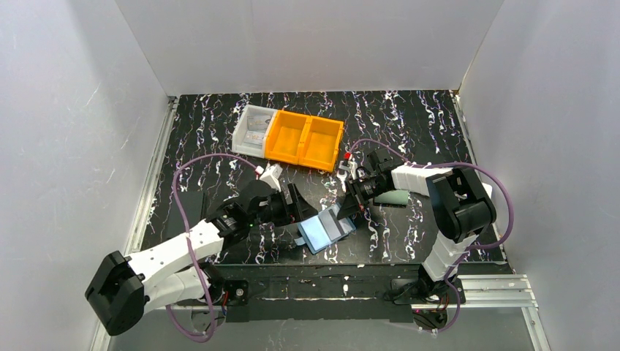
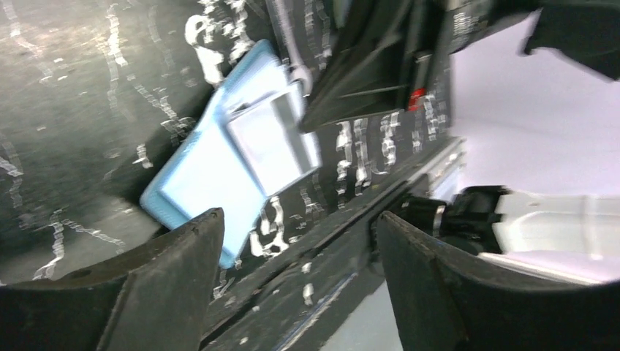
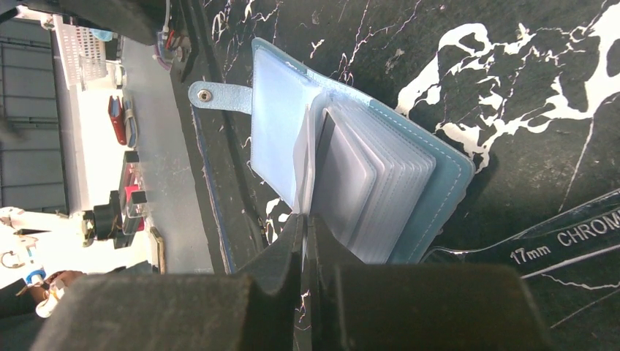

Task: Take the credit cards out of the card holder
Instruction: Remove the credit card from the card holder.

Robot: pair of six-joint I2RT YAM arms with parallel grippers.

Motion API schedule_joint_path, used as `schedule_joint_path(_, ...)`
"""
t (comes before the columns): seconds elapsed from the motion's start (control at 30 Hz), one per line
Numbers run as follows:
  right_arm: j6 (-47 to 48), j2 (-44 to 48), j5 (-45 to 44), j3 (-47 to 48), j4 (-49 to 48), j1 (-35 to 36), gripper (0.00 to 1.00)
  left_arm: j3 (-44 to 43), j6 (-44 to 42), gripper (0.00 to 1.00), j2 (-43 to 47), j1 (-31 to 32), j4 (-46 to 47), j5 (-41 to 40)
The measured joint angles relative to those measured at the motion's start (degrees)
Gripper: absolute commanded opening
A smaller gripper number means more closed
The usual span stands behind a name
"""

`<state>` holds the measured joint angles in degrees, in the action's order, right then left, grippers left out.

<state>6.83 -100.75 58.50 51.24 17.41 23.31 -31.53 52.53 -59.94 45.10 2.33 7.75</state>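
The blue card holder (image 1: 327,229) lies open on the black marbled table between the two arms, its lighter inside and snap flap (image 3: 219,96) facing up. Its clear pockets (image 3: 373,194) fan out, and a pale grey credit card (image 3: 343,183) shows inside one. My right gripper (image 3: 305,219) is shut on a thin clear pocket leaf that stands upright at the holder's edge; from above this gripper (image 1: 349,208) sits at the holder's far right corner. My left gripper (image 2: 297,219) is open and empty, just left of the holder (image 2: 219,172), and nothing lies between its fingers (image 2: 183,256).
An orange two-part bin (image 1: 303,140) and a white bin (image 1: 252,130) stand at the back. A grey-green wallet (image 1: 395,196) lies under the right arm. A chrome wrench (image 3: 563,234) rests beside the holder. The table's front rail (image 1: 329,270) runs close below the holder.
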Motion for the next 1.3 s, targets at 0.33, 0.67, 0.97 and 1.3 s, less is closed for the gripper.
schedule_joint_path(0.33,0.0,0.0,0.0,0.0,0.0,0.0,0.01,2.5,4.6,0.66,-2.3,0.0,13.2,6.7)
schedule_joint_path(0.67,0.0,0.0,0.0,0.0,0.0,-0.2,0.01,-0.3,6.1,0.56,-16.0,0.7,19.0,10.1)
schedule_joint_path(0.97,0.2,0.0,0.2,0.0,0.0,-1.7,0.01,0.3,6.6,0.55,-24.3,2.0,22.3,9.8)
schedule_joint_path(1.3,0.2,0.0,0.2,0.0,0.0,-2.3,0.06,0.3,6.5,0.47,-30.8,2.0,27.9,9.8)
